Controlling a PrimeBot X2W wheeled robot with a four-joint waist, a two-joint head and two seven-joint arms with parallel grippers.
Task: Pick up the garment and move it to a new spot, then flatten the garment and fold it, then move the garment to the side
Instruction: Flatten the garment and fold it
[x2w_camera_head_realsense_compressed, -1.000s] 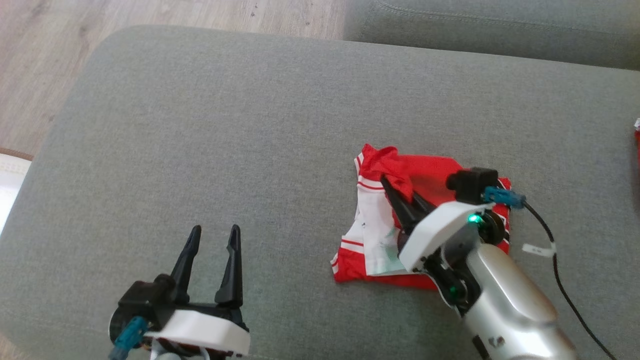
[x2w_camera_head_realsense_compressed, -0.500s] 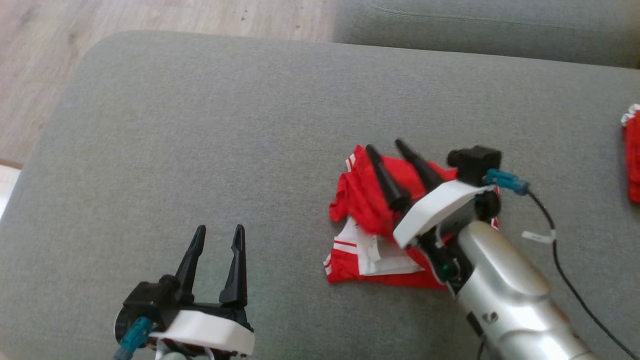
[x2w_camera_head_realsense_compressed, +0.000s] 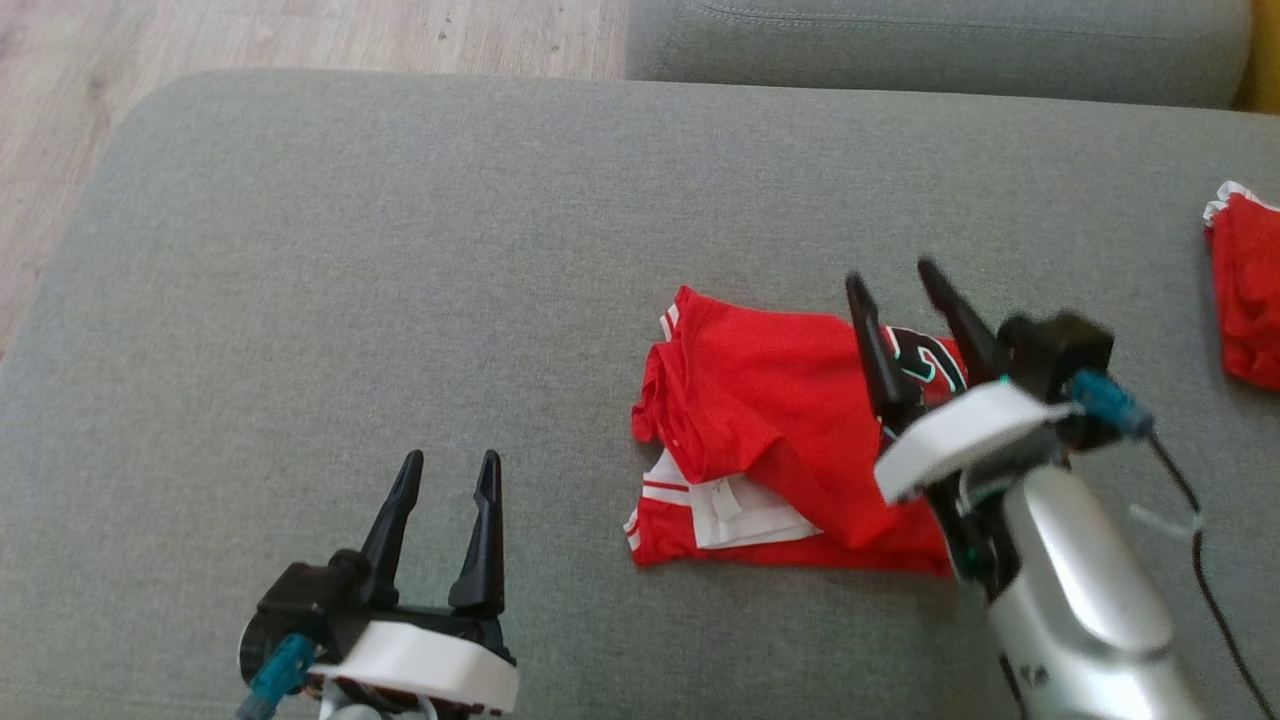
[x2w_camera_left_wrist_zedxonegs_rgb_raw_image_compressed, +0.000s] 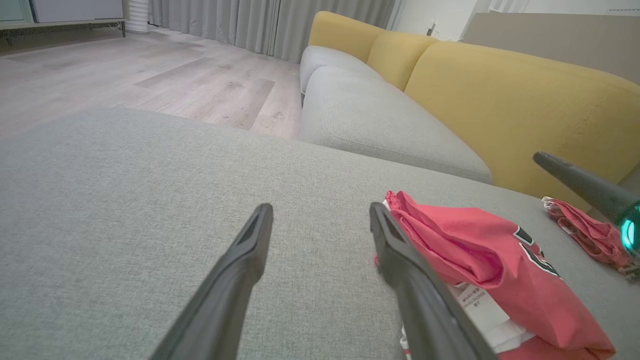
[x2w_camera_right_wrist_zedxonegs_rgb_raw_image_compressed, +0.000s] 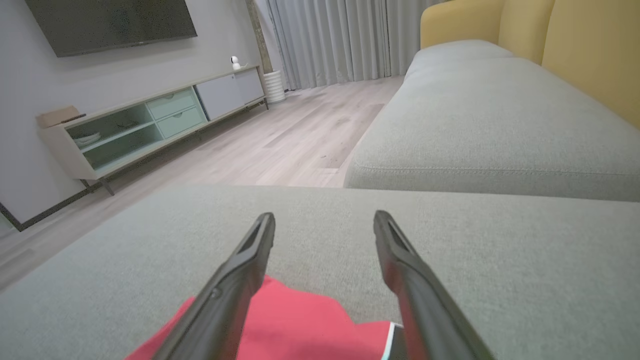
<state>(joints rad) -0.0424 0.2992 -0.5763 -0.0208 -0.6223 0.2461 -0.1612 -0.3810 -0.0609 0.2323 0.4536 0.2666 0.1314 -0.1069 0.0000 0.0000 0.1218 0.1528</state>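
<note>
Released, our right gripper (x2w_camera_head_realsense_compressed: 889, 273) now stands over the garment's (x2w_camera_head_realsense_compressed: 770, 420) right edge, fingers spread wide and empty, where a second ago they pinched a fold.

We see the red garment lying right of centre on the grey cushion (x2w_camera_head_realsense_compressed: 400, 250), its freed top layer now draped over most of the white striped part. Our left gripper (x2w_camera_head_realsense_compressed: 451, 457) stays wide open and empty, well apart at the near left. Our left wrist view adds a white label tucked under the red fold and a yellow backrest (x2w_camera_left_wrist_zedxonegs_rgb_raw_image_compressed: 500, 90) behind. Our right wrist view shows red cloth below the fingers and a TV cabinet (x2w_camera_right_wrist_zedxonegs_rgb_raw_image_compressed: 150, 120) across the wood floor (x2w_camera_head_realsense_compressed: 300, 30). Bare cushion runs left from the garment to the rounded edge. Another red cloth (x2w_camera_head_realsense_compressed: 1245, 290) lies well apart on the right.
</note>
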